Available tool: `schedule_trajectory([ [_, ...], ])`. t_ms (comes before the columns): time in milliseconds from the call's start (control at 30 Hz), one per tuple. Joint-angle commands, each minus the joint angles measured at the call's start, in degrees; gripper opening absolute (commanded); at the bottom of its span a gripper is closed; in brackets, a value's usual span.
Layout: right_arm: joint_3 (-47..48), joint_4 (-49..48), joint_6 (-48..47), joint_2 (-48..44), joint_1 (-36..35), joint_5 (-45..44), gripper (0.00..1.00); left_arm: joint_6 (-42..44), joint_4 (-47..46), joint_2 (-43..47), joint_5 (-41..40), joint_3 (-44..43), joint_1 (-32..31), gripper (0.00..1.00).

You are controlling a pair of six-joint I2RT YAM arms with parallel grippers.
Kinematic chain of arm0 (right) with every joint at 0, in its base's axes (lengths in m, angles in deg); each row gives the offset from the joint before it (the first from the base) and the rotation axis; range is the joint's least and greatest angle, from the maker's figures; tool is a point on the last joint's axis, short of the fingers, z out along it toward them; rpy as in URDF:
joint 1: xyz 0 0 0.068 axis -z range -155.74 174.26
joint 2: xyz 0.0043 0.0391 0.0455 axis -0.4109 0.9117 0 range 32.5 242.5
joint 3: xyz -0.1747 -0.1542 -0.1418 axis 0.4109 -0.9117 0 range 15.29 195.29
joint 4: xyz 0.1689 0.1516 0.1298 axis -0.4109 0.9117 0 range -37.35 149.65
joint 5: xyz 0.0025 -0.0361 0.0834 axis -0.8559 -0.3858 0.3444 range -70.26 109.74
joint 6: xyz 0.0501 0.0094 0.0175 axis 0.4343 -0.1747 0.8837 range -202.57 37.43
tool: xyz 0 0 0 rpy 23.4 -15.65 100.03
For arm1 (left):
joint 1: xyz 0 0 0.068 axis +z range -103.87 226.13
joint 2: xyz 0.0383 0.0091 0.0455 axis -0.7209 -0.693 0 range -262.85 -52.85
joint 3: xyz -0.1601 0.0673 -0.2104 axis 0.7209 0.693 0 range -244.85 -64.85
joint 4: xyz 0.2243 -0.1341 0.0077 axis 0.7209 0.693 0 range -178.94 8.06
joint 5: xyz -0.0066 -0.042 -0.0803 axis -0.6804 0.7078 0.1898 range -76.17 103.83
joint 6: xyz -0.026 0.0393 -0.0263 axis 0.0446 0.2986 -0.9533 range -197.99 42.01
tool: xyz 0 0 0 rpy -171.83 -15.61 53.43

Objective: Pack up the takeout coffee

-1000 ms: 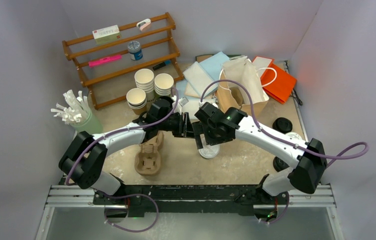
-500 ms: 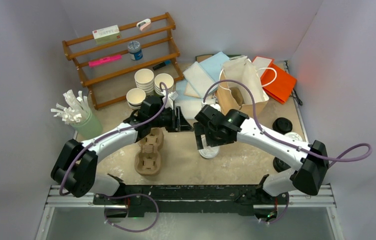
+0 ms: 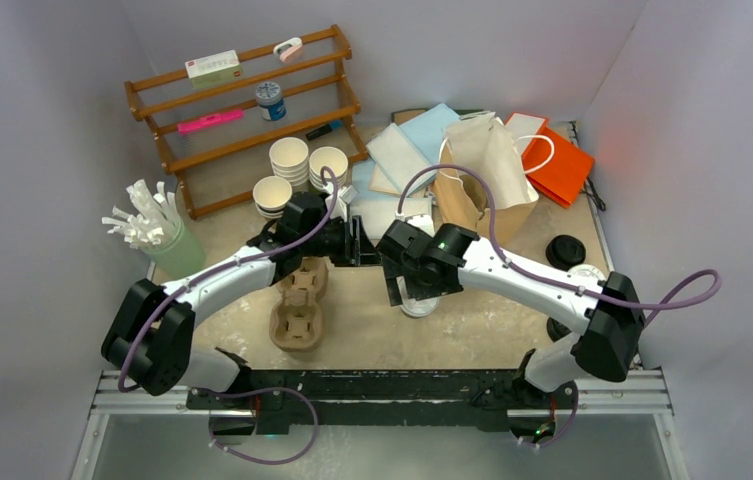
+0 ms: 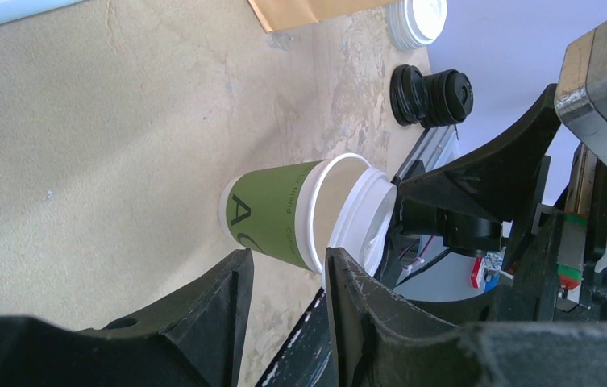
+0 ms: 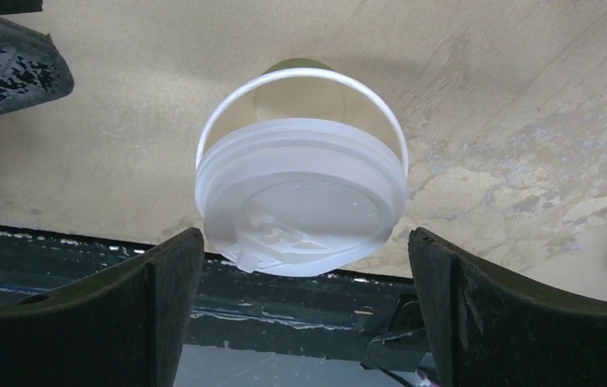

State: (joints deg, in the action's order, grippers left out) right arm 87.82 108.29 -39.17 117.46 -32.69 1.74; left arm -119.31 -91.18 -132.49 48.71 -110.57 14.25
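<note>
While I am scanning the top view, I am finding the green paper cup (image 3: 417, 298) standing upright just right of centre on the table (image 3: 352, 325), directly under the right gripper (image 3: 404, 283). In the right wrist view I am looking straight down the cup's long axis. Its rim is showing in the upper middle of that frame. The white lid (image 5: 304, 201) is sitting askew on it, slid toward the bottom of the frame, so a crescent of open mouth is showing above it. I am judging that the lid is not seated. The right gripper's jaws are standing wide apart, one at the lower left and one at the lower right, with the lid between them and, as far as I can tell, touching neither.

The left gripper (image 3: 364, 243) is hovering up and to the left of the cup in the top view, pointing toward it. In the left wrist view its jaws are partly apart with nothing between them, and the cup is lying beyond the fingertips at mid-frame.

I am taking the right arm as the nearer one, already straddling the lid. As I am reading it, the coming move is turning on that offset: the lid needs shifting back over the rim before any press down. Packing into the paper bag (image 3: 482, 185), at the upper right of the top view, is not yet begun.
</note>
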Motion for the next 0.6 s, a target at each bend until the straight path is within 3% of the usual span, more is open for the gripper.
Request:
schedule_trajectory([
  [0, 0.99, 1.43, 2.37, -0.41, -0.18, -2.13, 0.99, 1.33, -1.17, 0.71, 0.18, -0.87, 0.42, 0.41],
  [567, 1.18, 1.31, 5.16, 1.68, -0.17, -1.86, 0.91, 1.66, -1.32, -0.12, 1.76, -0.7, 0.41, 0.41],
])
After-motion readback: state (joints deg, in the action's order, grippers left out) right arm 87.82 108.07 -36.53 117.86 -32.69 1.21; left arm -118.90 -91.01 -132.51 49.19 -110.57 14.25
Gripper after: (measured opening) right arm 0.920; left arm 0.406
